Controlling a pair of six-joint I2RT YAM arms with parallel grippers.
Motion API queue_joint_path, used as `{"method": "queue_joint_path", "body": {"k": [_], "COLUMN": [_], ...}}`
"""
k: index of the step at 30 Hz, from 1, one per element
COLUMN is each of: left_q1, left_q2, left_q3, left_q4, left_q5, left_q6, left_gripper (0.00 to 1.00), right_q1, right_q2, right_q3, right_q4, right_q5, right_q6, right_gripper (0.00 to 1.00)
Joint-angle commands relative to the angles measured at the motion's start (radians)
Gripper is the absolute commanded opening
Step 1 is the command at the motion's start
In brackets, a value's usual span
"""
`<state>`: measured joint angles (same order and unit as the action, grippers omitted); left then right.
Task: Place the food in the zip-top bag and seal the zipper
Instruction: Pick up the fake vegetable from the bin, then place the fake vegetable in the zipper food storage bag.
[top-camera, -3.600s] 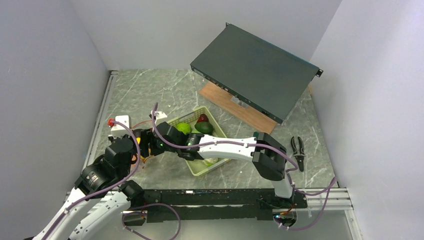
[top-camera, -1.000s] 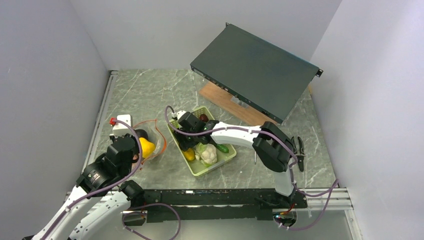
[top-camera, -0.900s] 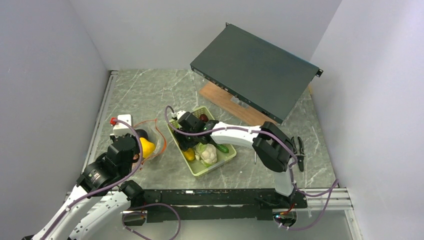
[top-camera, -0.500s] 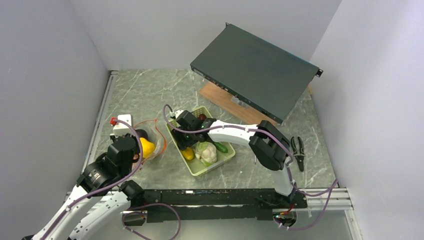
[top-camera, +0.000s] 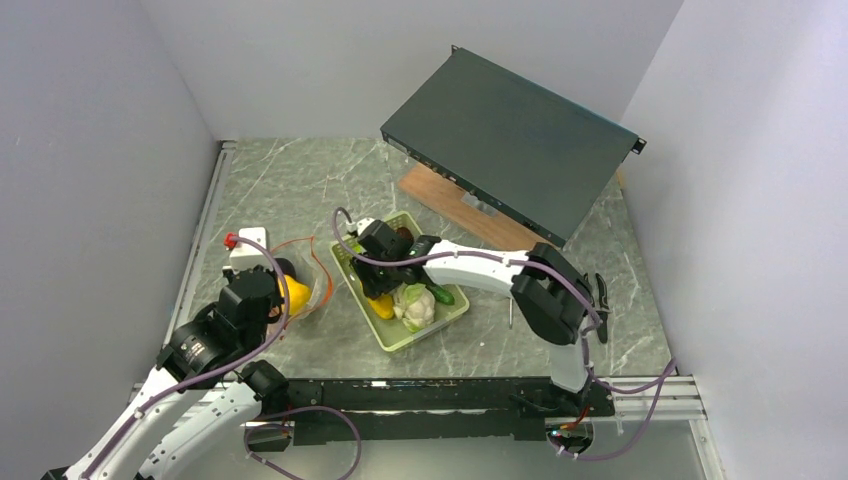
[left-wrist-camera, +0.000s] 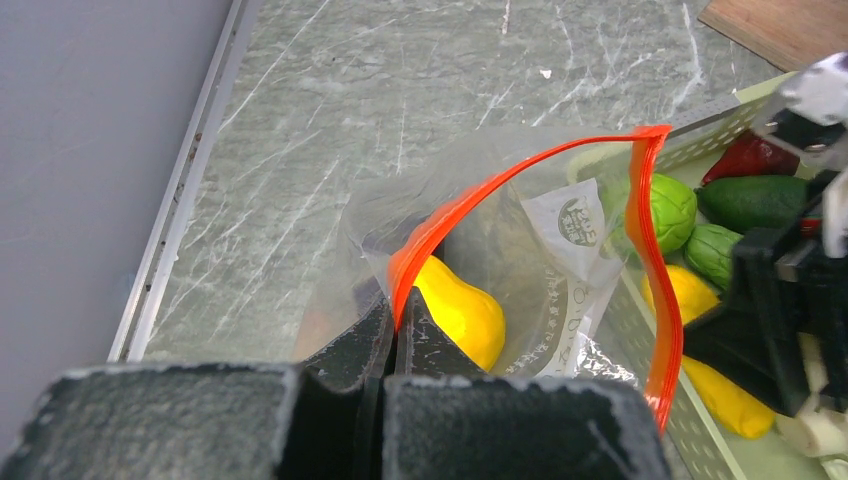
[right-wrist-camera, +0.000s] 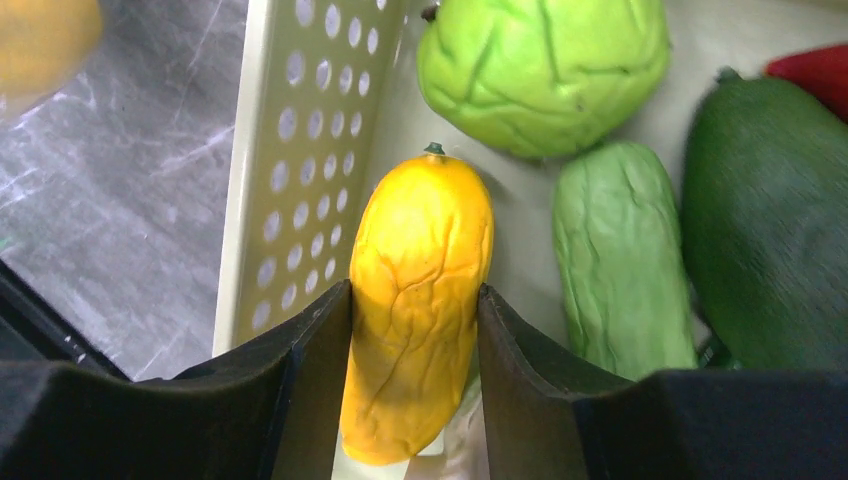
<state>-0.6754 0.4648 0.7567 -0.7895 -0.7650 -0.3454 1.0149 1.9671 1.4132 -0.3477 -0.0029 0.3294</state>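
The clear zip-top bag (left-wrist-camera: 520, 270) lies left of the basket, mouth held up and open. My left gripper (left-wrist-camera: 395, 312) is shut on the near rim, pinching the red-orange zipper (left-wrist-camera: 500, 185). A smooth yellow food piece (left-wrist-camera: 462, 312) sits inside the bag, also seen as the yellow piece (top-camera: 293, 293). My right gripper (right-wrist-camera: 415, 300) is down in the basket (top-camera: 400, 340), its fingers pressed on both sides of a wrinkled yellow vegetable (right-wrist-camera: 420, 260). Beside it lie a round light green vegetable (right-wrist-camera: 545, 70), a pale green cucumber (right-wrist-camera: 620, 260) and a dark green vegetable (right-wrist-camera: 770, 220).
A white cauliflower (top-camera: 415, 305) sits in the basket's near end. A dark flat metal case (top-camera: 510, 140) leans over a wooden board (top-camera: 470, 215) at the back. Pliers (top-camera: 597, 300) lie at the right. A white block with a red plug (top-camera: 245, 243) is part of my left gripper.
The right arm has come back from the bag to the basket and its fingers have narrowed onto the wrinkled yellow vegetable. The left gripper has kept its hold on the bag's rim.
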Motion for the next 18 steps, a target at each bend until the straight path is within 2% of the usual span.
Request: {"method": "queue_joint_path", "body": {"k": [1, 10, 18], "left_q1": [0.005, 0.005, 0.005], "left_q2": [-0.007, -0.014, -0.009], "left_q3": [0.008, 0.007, 0.009], "left_q4": [0.026, 0.024, 0.023], "left_q5": [-0.01, -0.011, -0.012], "left_q6": [-0.007, -0.01, -0.009], "left_gripper": [0.0, 0.0, 0.0], "right_q1": [-0.028, -0.041, -0.038], "right_q2": [-0.16, -0.31, -0.384], "right_q3": [-0.043, -0.089, -0.09], "right_q4": [-0.001, 0.035, 0.104], "right_q5": [0.044, 0.05, -0.103], "right_q6": [0.012, 0.04, 0.126], "right_gripper": [0.21, 0.07, 0.02]}}
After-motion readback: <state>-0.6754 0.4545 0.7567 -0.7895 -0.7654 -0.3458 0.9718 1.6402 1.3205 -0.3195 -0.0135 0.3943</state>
